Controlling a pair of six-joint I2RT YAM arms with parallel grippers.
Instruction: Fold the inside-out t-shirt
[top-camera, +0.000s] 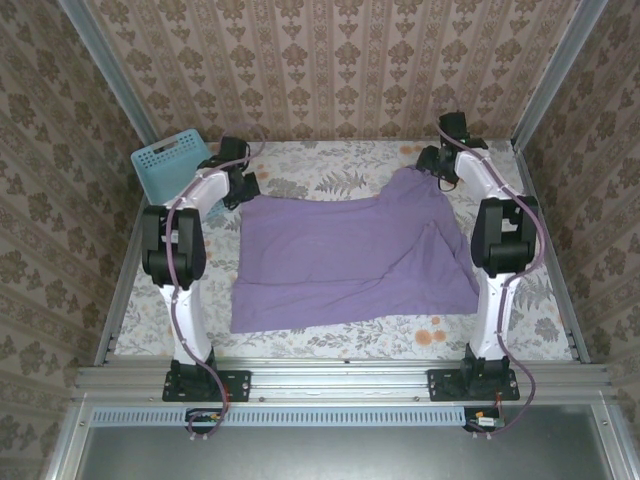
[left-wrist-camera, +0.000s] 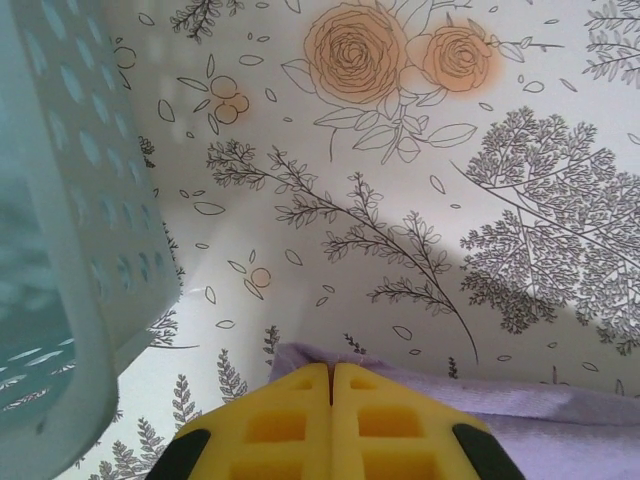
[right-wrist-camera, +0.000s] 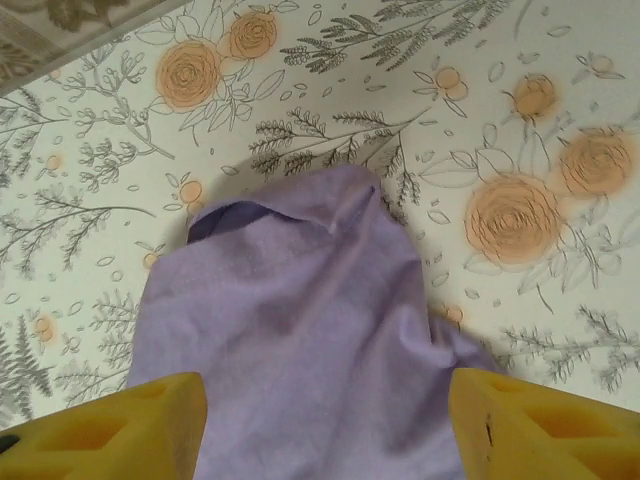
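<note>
The left gripper (left-wrist-camera: 332, 390) is closed: its yellow ribbed fingers are pressed together along one seam, and whether they pinch any cloth cannot be told. Just beneath and beyond the fingertips lies an edge of the inside-out t-shirt (top-camera: 350, 250), seen from the left wrist as a thin lavender lip on the floral table covering (left-wrist-camera: 420, 200). Close on this gripper's left stands the light-blue basket (left-wrist-camera: 70, 230), whose perforated plastic wall slants across that view. Ahead and to the right is open covering. The right gripper (right-wrist-camera: 325, 395) is open, its fingers set wide apart with a raised hump of soft, matte shirt cloth between them. Contact with the pads cannot be told. The right wrist view shows a small pocket-like fold at the hump's far tip, with open covering beyond and to both sides. The top external view gives the layout: the shirt lies spread between both grippers, plain face up. Its far corner is peaked below the right gripper, and a diagonal crease runs back from there.
</note>
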